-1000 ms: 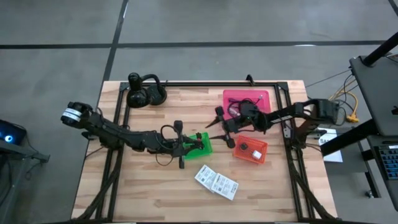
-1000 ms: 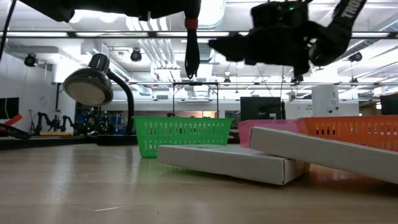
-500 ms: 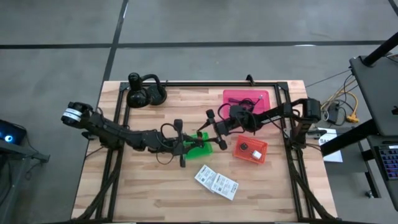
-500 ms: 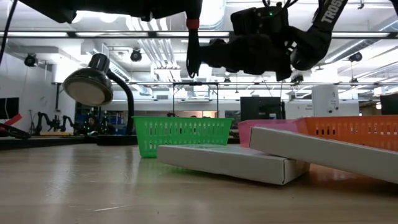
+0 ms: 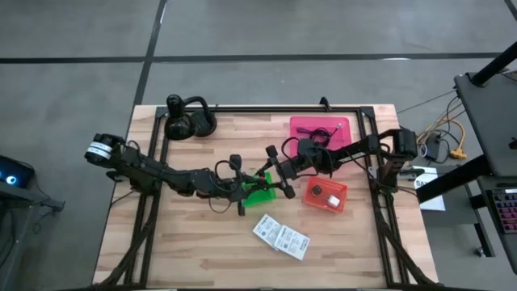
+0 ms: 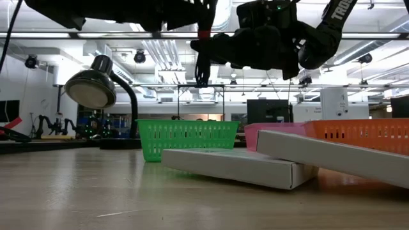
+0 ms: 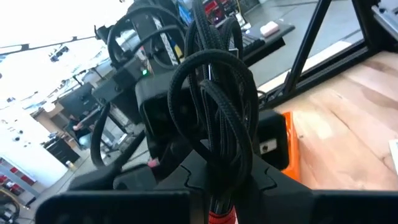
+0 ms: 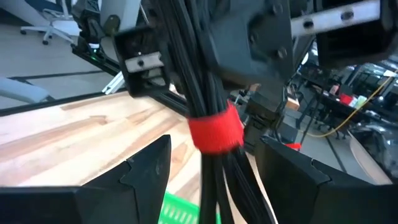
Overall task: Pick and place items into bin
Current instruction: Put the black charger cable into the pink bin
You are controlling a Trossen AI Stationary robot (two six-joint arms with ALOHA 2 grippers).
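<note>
Jaws of the left gripper (image 5: 242,182) are clamped on a black cable bundle with a red band (image 8: 214,134), holding it in the air over the green basket (image 5: 260,188) near the middle of the worktop (image 5: 186,250). In the low view the cable hangs from the left gripper above the basket's rim without touching it. The right gripper (image 5: 279,166) reaches in from the right and sits just beside the left one, over the far right corner of the green basket; its jaws stand apart, one on each side of the hanging cable, not closed on it. A pink tray (image 5: 321,132) lies at the far right of the worktop, and an orange basket (image 5: 325,196) with a small dark piece in it sits to the right of the green one. Two white flat packets (image 5: 280,236) lie side by side on the near part of the worktop. A black desk lamp stands at the far left corner.
</note>
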